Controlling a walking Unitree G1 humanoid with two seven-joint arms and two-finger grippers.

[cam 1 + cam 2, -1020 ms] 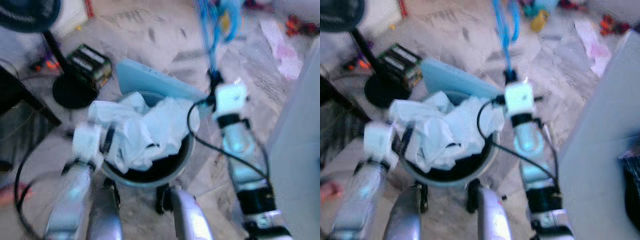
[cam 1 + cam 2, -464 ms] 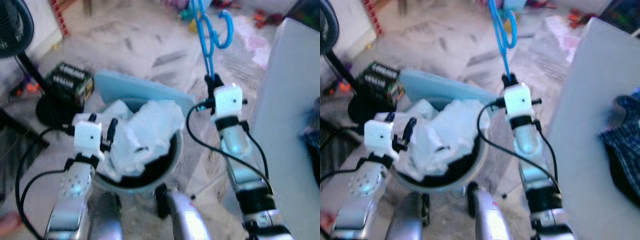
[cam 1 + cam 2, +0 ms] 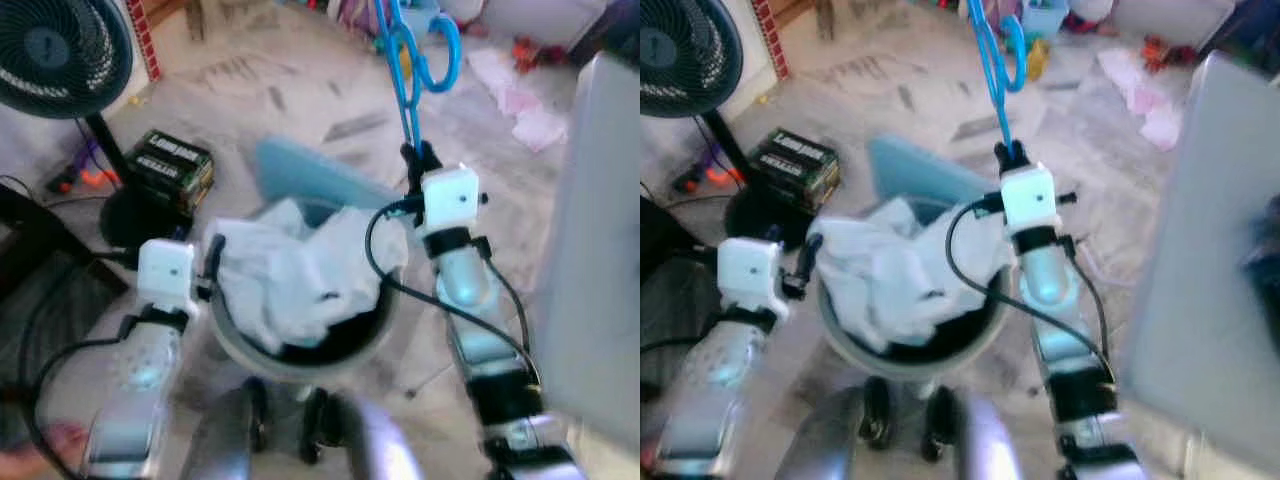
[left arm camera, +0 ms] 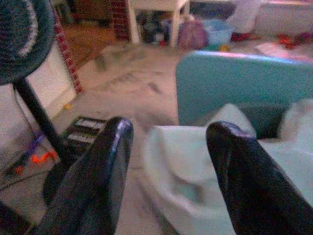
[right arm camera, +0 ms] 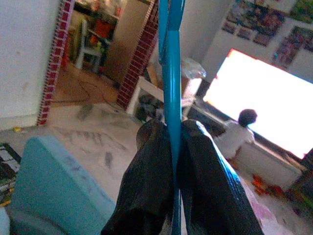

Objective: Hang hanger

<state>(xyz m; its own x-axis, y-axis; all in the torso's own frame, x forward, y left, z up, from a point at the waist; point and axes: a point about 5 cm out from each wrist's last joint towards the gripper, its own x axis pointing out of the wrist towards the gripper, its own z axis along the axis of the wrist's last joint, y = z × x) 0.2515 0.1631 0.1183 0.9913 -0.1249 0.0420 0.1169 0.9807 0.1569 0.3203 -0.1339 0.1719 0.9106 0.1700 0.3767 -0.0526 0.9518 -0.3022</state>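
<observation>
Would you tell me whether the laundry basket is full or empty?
Full: crumpled white laundry heaps above the basket rim.

A round basket [image 3: 232,352] heaped with pale laundry [image 3: 290,270] was seen on the floor, backed by a light blue lid [image 3: 320,180], with a black standing fan [image 3: 62,52] and a dark box [image 3: 172,166] nearby.
</observation>
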